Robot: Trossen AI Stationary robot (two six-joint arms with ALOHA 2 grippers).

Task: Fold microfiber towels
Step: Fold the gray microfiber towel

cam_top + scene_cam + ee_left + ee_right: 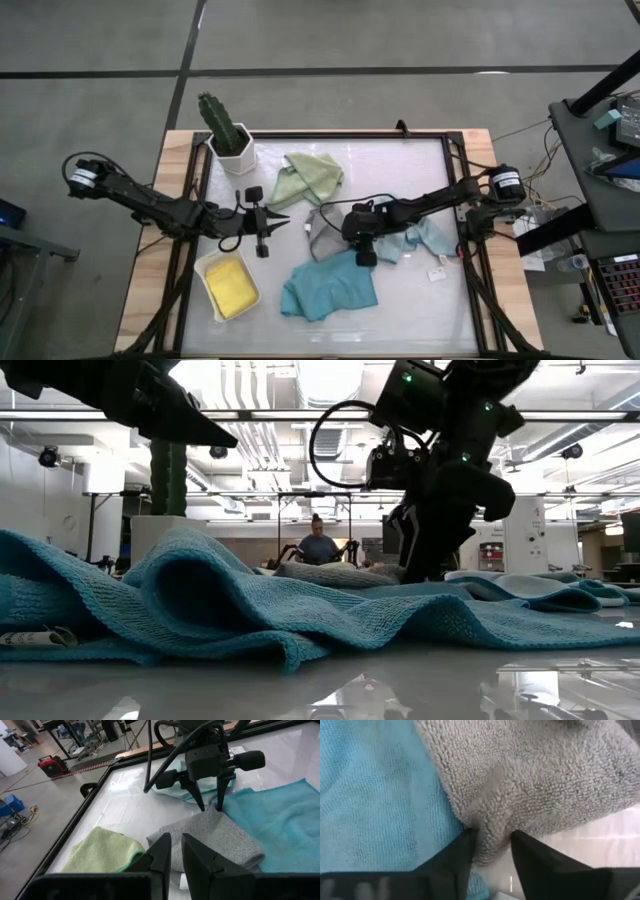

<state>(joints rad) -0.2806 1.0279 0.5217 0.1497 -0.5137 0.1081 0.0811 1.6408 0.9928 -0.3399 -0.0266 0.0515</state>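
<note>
The yellow towel (230,287) looks finished: it lies as a neat flat rectangle in the white tray (206,268) at the lower left of the high view. The sage green towel (310,177), up near the centre by the potted cactus (226,132), is bunched rather than squared. The teal towel (330,287) sprawls loose at lower centre, and the pale blue towel (430,237) lies crumpled to its right under the right arm. So, by my reading, one of five is done and four remain.

The grey towel (210,837) is the one in hand. It sits at the centre of the worktop (420,300), doubled over, its edge lapping the teal one. The right pincer (492,845) points down at that folded edge with its fingers parted and a ridge of grey pile between them; whether they pinch it or stand just off it I cannot tell. The left pincer (175,852) hovers left of centre, empty, its fingers nearly together with a thin gap.

The left wrist view shows the grey towel's doubled shape and the right pincer over its edge, which the high view hides under the arm. The right wrist view alone shows the pile between the fingers. The low view, filled by rumpled teal cloth, adds a person (318,543) in the room far behind.
</note>
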